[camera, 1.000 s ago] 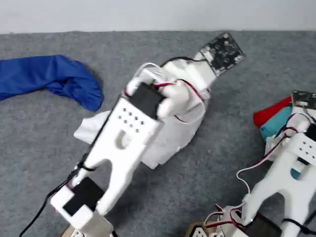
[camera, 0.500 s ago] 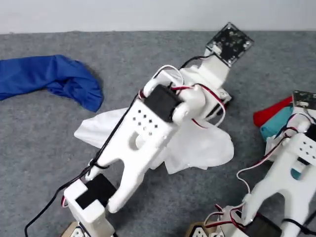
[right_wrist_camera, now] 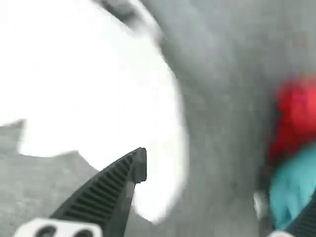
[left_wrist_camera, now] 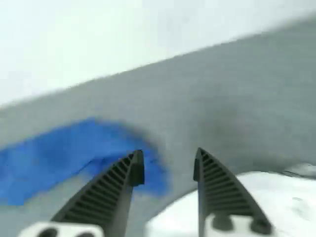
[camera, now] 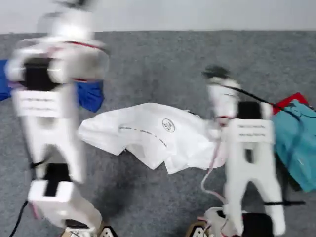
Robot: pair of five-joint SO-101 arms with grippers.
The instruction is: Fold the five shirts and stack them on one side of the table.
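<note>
Grey table; my left gripper and right gripper gape empty; white shirt beside the right looks limp and light, so I'd pinch a hem.

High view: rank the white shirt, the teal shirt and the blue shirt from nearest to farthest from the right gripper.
Measured from the right gripper:
1. white shirt, mid-table, its edge right beside the gripper.
2. teal shirt, at the table's right edge.
3. blue shirt, across the table on the far left.
</note>
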